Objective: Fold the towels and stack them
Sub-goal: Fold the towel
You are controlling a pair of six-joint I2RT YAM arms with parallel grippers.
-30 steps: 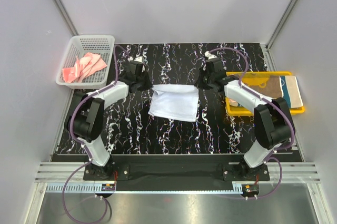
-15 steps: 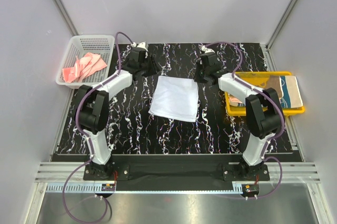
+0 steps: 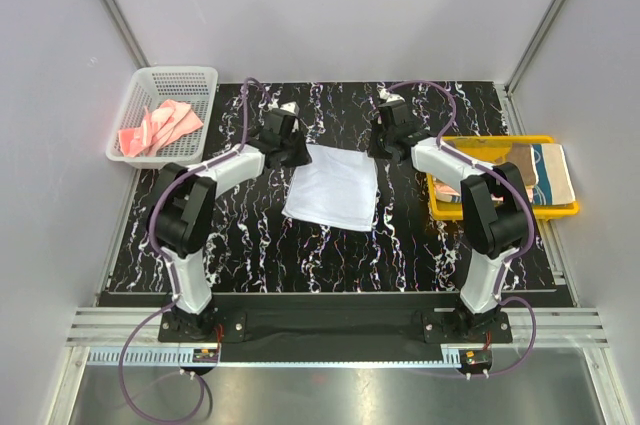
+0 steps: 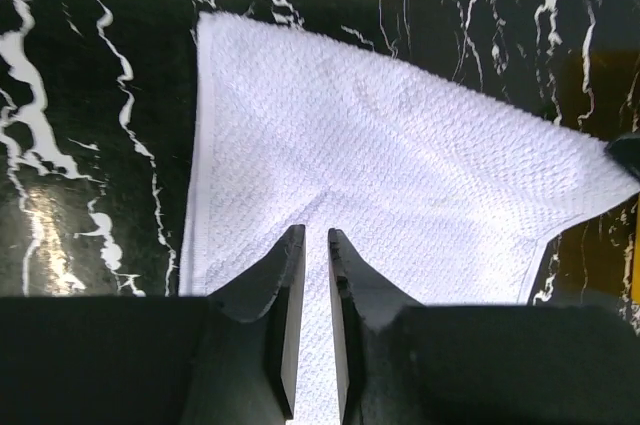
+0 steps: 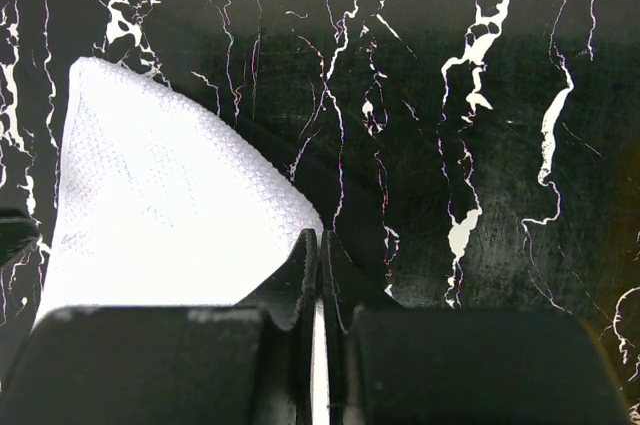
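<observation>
Basket (image 3: pixel 140 80), far left: one pink towel (image 3: pixel 158 125) lies loose inside, not yet folded.

Left gripper (image 4: pixel 312 245): the jaws are drawn to a narrow gap over the white towel, inward of its free far-left corner. A crease runs to the tips.

One second ago the white towel hung raised between both grippers. It now lies at the centre of the table (image 3: pixel 330 245) with its far-right corner still held up, so spreading appears almost complete and folding can follow.

Right gripper (image 5: pixel 318 245): the jaws are almost shut on the far-right corner.

Tray (image 3: pixel 500 139), far right: folded towels (image 3: pixel 545 170) rest in it.

Only the wrist views show the jaws. Only the top view shows the basket; the left wrist view also shows a bit of the tray.
</observation>
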